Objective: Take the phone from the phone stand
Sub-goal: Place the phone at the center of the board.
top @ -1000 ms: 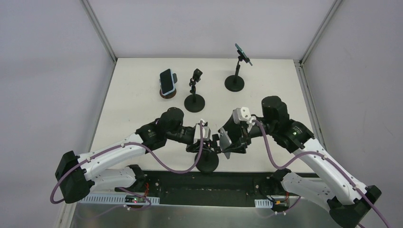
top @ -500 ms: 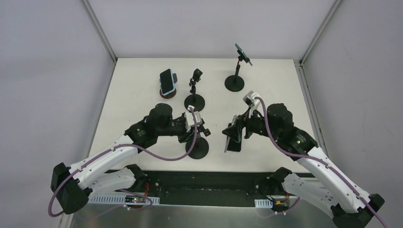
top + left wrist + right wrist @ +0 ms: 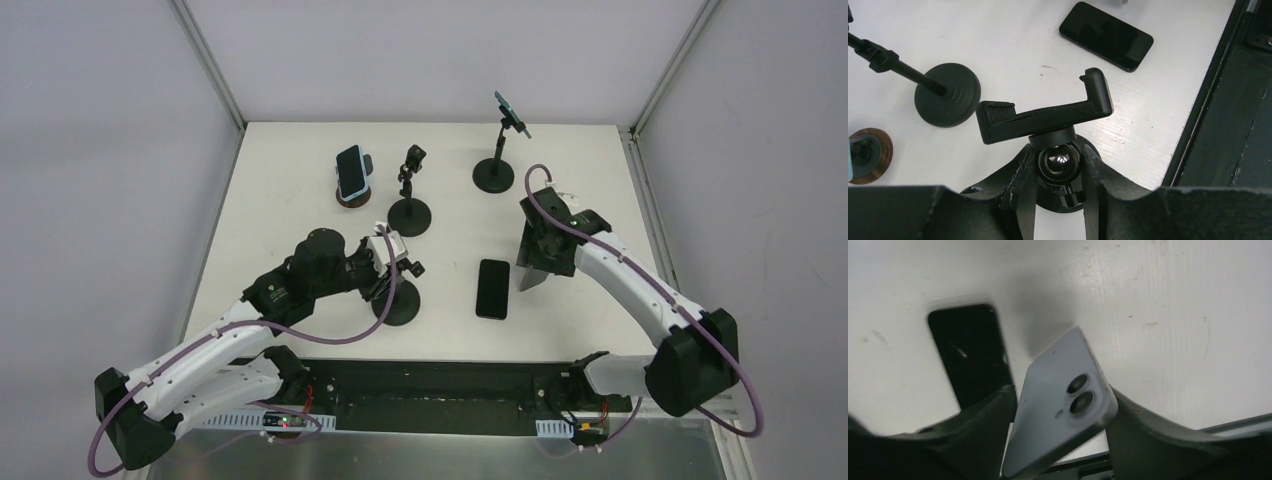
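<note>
step: likely setting down | right jaws clamped on the phone [image 3: 1068, 385], tilted over the bench [image 3: 300, 200], near a black phone [image 3: 970, 352]; best lowered flat before release | left jaws clamped on the phone stand [image 3: 1048, 112] neck; cradle empty; should hold steady

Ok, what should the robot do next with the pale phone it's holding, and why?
Probably lower it flat onto the table and let go. The right gripper holds the pale phone tilted above the table, beside a black phone lying flat. The phone stand, pinched by the left gripper, is empty, so only setting down seems left.
</note>
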`<state>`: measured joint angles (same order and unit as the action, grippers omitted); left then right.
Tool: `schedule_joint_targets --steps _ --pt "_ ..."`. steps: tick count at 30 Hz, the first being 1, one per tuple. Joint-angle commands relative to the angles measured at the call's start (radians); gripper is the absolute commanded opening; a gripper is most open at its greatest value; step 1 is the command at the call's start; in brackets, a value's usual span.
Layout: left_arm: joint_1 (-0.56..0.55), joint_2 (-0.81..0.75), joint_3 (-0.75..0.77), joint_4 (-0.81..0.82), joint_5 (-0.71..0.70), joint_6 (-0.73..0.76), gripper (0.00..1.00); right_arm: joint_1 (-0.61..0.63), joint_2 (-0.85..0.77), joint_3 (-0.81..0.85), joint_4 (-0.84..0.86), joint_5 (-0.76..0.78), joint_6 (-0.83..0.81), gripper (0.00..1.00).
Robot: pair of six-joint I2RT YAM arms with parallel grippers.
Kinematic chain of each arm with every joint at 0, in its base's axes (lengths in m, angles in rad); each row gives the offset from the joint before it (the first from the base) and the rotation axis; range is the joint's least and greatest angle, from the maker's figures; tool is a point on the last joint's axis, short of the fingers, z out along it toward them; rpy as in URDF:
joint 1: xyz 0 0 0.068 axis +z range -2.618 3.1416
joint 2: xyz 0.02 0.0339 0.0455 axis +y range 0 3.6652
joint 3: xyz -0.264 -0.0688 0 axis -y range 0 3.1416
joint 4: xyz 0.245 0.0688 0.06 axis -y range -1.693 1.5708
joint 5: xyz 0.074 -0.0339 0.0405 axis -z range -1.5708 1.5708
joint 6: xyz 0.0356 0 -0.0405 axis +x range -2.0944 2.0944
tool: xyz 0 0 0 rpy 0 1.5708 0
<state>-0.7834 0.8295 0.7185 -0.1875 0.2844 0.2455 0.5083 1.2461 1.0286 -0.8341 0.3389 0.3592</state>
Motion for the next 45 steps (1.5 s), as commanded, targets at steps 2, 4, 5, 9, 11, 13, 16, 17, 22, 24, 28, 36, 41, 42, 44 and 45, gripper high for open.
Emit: schedule_joint_targets --steps 2,4,5,9,11,13,16,17,22,24,28,36,41,42,44,45 --pt "0.012 -0.096 -0.028 0.123 -0.05 0.012 0.0 -0.065 0.152 0.053 -0.082 0.056 0.014 0.0" --pt "0.013 -0.111 -0.04 0.128 -0.076 0.004 0.0 -0.078 0.202 0.058 -0.07 0.034 0.004 0.0" --pt "0.014 -0.119 -0.046 0.129 -0.08 0.005 0.0 -0.082 0.223 0.061 -0.063 0.029 0.0 0.0" --pt "0.014 -0.159 -0.072 0.148 -0.093 0.008 0.0 -0.106 0.296 0.071 -0.016 0.022 -0.016 0.0" --pt "0.013 -0.172 -0.08 0.159 -0.11 0.004 0.0 -0.11 0.332 0.085 -0.012 0.02 -0.019 0.0" --pt "0.013 -0.178 -0.081 0.16 -0.122 0.003 0.0 -0.11 0.356 0.098 -0.014 0.02 -0.017 0.0" --pt "0.013 -0.185 -0.086 0.16 -0.129 0.002 0.0 -0.11 0.366 0.116 -0.025 0.022 -0.01 0.0" --pt "0.014 -0.185 -0.088 0.16 -0.137 0.002 0.0 -0.111 0.367 0.124 -0.035 0.027 -0.008 0.0" --pt "0.014 -0.178 -0.094 0.16 -0.155 -0.006 0.0 -0.111 0.408 0.165 -0.123 0.044 -0.001 0.0" --pt "0.013 -0.175 -0.096 0.16 -0.156 -0.007 0.0 -0.111 0.443 0.193 -0.18 0.062 0.028 0.0" --pt "0.013 -0.168 -0.097 0.16 -0.154 -0.009 0.0 -0.111 0.512 0.261 -0.292 0.038 0.105 0.0" --pt "0.014 -0.167 -0.1 0.16 -0.148 -0.012 0.0 -0.11 0.422 0.189 -0.2 -0.156 0.198 0.0" --pt "0.013 -0.166 -0.1 0.16 -0.142 -0.013 0.0 -0.106 0.392 0.186 -0.266 -0.204 0.206 0.0" --pt "0.014 -0.166 -0.1 0.159 -0.142 -0.013 0.0 -0.101 0.378 0.191 -0.29 -0.183 0.211 0.0" --pt "0.013 -0.167 -0.102 0.159 -0.143 -0.009 0.0 -0.089 0.33 0.196 -0.337 -0.133 0.222 0.0" --pt "0.014 -0.167 -0.103 0.16 -0.143 -0.008 0.0 -0.086 0.307 0.198 -0.351 -0.112 0.226 0.0"
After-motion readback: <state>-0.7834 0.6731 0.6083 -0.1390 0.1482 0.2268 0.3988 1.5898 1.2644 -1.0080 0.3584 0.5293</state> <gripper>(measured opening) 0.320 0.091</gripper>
